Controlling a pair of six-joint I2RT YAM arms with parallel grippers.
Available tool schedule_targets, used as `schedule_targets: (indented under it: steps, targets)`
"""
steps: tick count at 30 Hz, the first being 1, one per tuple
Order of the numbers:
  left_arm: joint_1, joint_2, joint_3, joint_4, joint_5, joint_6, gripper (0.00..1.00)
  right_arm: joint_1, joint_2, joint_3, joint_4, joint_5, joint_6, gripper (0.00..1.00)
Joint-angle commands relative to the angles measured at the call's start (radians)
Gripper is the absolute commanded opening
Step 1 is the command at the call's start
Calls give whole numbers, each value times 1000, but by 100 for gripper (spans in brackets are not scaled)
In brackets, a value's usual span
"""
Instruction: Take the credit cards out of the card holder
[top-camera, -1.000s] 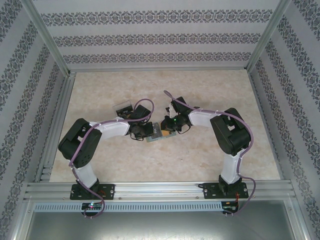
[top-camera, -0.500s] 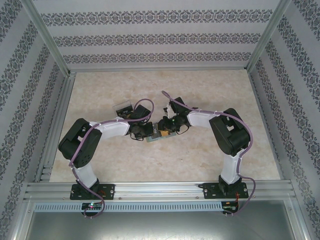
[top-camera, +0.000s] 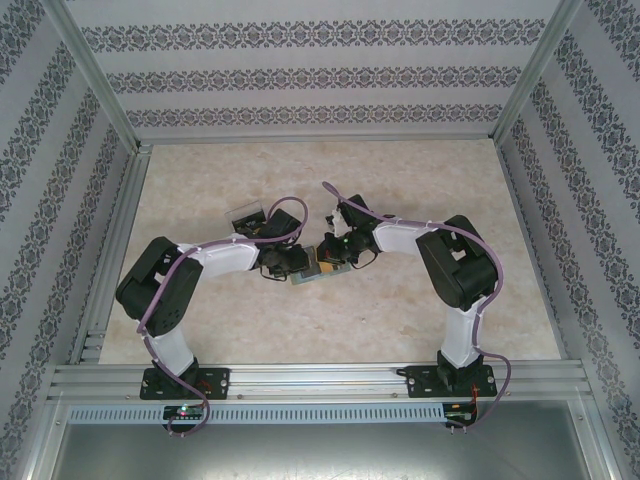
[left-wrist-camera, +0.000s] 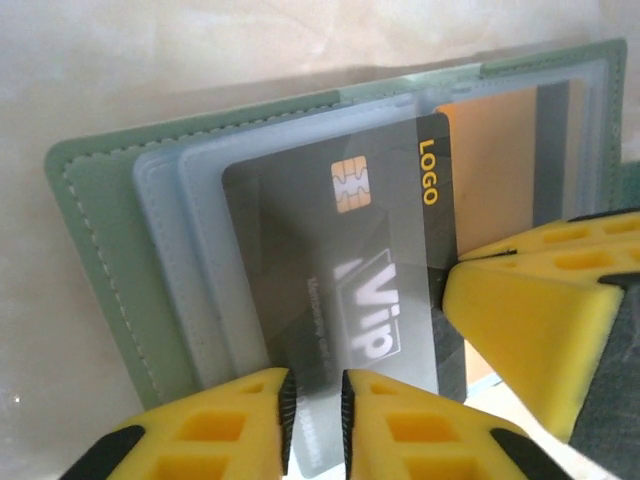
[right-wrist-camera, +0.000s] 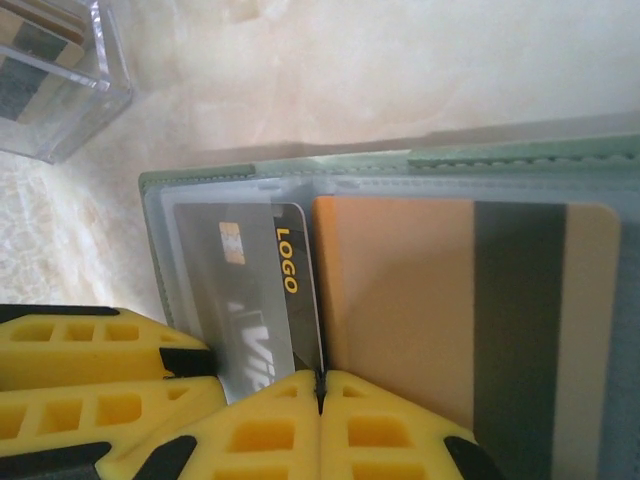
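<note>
Left tool (left-wrist-camera: 315, 420) slightly open over dark card (left-wrist-camera: 340, 290), still mostly in open card holder (left-wrist-camera: 100, 240) ahead on tabletop (top-camera: 250, 320). Right tool (right-wrist-camera: 322, 400) closed at dark card's edge beside orange card (right-wrist-camera: 400, 300).

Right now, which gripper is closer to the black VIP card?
Left. The left gripper has its fingers on either side of the black card's edge; the right gripper sits beside it at the orange card's edge.
</note>
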Motion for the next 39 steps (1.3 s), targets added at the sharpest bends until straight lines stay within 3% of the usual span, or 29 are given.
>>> schedule_targets:
  steps: [1, 22, 24, 27, 30, 33, 39]
  targets:
    - [23, -29, -12, -84, -24, 10, 26, -7, 14, -4, -3, -16, 5, 0]
    - [25, 29, -17, -54, 7, 8, 14, -37, -11, -33, 5, -29, -1, 0]
    - [25, 39, -11, -57, 10, 9, 12, -34, -5, -26, 5, -33, 0, 13]
    - [25, 52, -4, -65, 13, 8, 5, -26, 8, -16, 5, -39, 0, 21]
    - [25, 58, -3, -70, 14, 7, 0, -19, 23, -12, 13, -46, 4, 22]
    - [25, 56, -8, -70, 14, 7, 0, -13, 31, -13, 20, -50, 8, 21]
    - [25, 53, -12, -76, 14, 7, 0, -20, 19, -26, 21, -36, 6, 1]
